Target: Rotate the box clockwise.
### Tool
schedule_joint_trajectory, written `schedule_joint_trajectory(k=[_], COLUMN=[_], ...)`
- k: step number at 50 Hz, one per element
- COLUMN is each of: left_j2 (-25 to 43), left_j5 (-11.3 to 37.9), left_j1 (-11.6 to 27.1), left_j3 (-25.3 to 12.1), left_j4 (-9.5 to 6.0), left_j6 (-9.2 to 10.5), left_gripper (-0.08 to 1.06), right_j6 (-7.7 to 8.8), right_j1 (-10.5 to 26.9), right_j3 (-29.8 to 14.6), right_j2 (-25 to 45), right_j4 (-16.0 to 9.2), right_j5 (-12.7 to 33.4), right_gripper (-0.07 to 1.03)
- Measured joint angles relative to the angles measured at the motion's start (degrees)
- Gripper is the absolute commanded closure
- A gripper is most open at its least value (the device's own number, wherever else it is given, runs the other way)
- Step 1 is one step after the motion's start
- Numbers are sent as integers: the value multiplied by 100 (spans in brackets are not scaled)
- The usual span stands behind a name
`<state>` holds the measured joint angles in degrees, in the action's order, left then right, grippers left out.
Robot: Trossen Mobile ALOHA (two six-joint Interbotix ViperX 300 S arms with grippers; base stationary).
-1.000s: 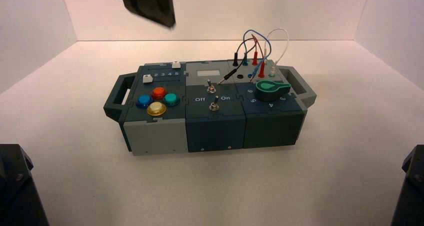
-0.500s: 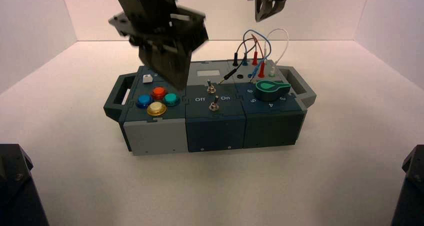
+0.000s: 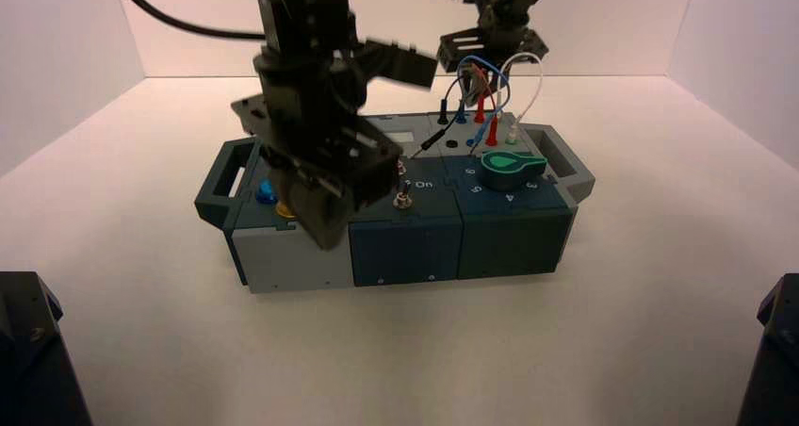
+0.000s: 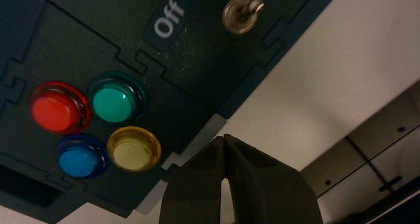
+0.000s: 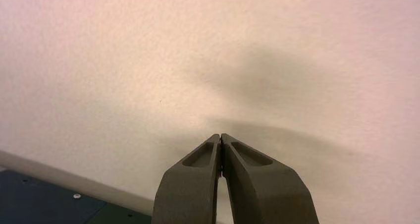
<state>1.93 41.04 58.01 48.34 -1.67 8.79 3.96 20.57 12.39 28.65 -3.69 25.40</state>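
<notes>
Hovering over the near left part of the box (image 3: 405,252), the left pincer (image 3: 325,219) has its fingertips together, by the side edge near the yellow button (image 4: 132,150). The right pincer (image 3: 471,91), its fingertips also together, is at the far side, behind the plug wires (image 3: 509,82). The box sits on the tabletop (image 3: 424,351), its green dial (image 3: 511,164) toward the right end.

White table (image 3: 660,303) under the box (image 3: 509,242).
</notes>
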Motion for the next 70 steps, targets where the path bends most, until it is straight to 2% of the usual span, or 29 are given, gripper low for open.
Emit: schedule_joint_trajectory(k=[7, 17, 38, 45, 47, 53, 56, 70], left_j2=[123, 290, 501, 589, 642, 686, 703, 782], left_j5=[18, 26, 44, 53, 53, 53, 44, 9], left_j1=[0, 26, -35, -299, -519, -791, -1011, -1714], left_j3=[-9, -123, -343, -343, -352, -343, -352, -439], left_j4=[26, 211, 519, 721, 835, 958, 1099, 1441], left_j6=[0, -9, -18, -26, -26, -18, -18, 9], left_gripper=[101, 101, 101, 101, 101, 101, 101, 101], right_j6=[9, 9, 0, 0, 0, -9, 0, -9], right_j1=[132, 149, 114, 114, 97, 97, 97, 105], right_j3=[-26, 97, 545, 712, 773, 914, 1037, 1459], right_j2=[44, 18, -571, -747, -800, -888, -958, -1187], right_j4=[0, 0, 0, 0, 0, 0, 0, -158], right_j5=[246, 765, 1222, 1248, 1266, 1283, 1301, 1301], right_gripper=[98, 98, 98, 98, 98, 98, 98, 98])
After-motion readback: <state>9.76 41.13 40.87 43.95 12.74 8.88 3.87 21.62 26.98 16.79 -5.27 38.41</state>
